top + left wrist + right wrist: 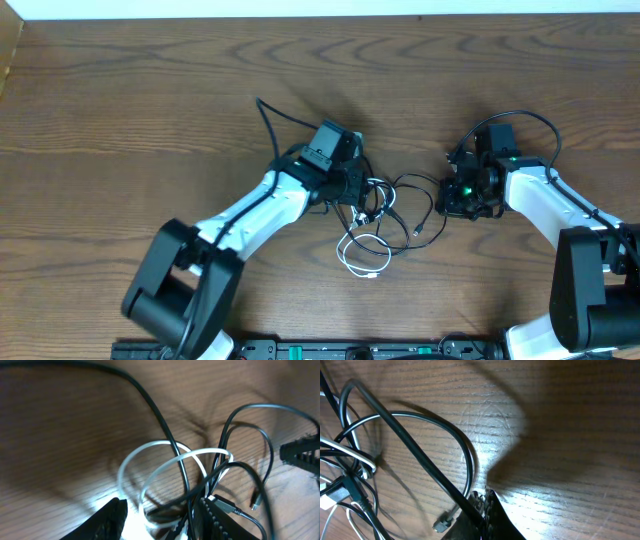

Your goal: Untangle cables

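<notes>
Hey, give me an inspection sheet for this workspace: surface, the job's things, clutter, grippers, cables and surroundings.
Surface: brown wood-grain table.
Job's things: a white cable and thin black ones wound into one tangle between the arms; not yet separated.
Clutter: nothing seen.
Grippers: left gripper open, its fingers standing apart around the tangle's loops; right gripper shut on a black cable that leads out of the tangle.
Cables: thicker black arm wires loop off both wrists, apart from the tangle.
Surroundings: pale strip beyond the table's far edge; black rail at the near edge.
</notes>
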Robot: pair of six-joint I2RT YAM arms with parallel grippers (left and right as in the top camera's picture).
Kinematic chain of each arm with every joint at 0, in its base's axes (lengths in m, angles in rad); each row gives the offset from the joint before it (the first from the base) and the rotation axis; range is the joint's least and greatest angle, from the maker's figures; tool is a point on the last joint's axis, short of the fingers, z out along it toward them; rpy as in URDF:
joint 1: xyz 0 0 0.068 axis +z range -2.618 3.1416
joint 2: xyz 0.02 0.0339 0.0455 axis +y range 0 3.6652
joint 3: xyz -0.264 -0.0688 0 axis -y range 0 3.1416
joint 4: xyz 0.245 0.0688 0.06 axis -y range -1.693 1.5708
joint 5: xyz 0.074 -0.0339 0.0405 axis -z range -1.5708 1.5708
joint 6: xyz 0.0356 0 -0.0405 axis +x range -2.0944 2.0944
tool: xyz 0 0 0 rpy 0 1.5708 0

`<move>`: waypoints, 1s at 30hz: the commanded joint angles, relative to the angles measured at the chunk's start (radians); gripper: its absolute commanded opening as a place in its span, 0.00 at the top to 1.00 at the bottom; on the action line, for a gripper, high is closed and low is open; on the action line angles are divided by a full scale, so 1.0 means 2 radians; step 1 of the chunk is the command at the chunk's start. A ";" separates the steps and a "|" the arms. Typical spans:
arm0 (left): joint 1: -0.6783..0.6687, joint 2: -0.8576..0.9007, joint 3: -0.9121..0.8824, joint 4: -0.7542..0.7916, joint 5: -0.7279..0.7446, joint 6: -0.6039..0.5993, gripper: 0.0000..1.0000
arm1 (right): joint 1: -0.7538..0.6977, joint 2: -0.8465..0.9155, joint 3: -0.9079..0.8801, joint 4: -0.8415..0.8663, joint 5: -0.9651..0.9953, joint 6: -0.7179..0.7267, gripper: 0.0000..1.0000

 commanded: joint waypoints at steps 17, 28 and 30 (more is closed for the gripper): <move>-0.007 0.034 0.006 -0.041 -0.093 0.010 0.93 | 0.004 0.003 -0.002 -0.009 0.010 0.004 0.99; 0.105 -0.121 0.006 -0.132 -0.095 0.016 0.93 | -0.001 0.003 -0.002 -0.063 0.221 0.080 0.99; 0.130 -0.155 0.006 -0.150 -0.095 0.016 0.93 | -0.001 0.003 -0.002 -0.070 0.250 0.101 0.99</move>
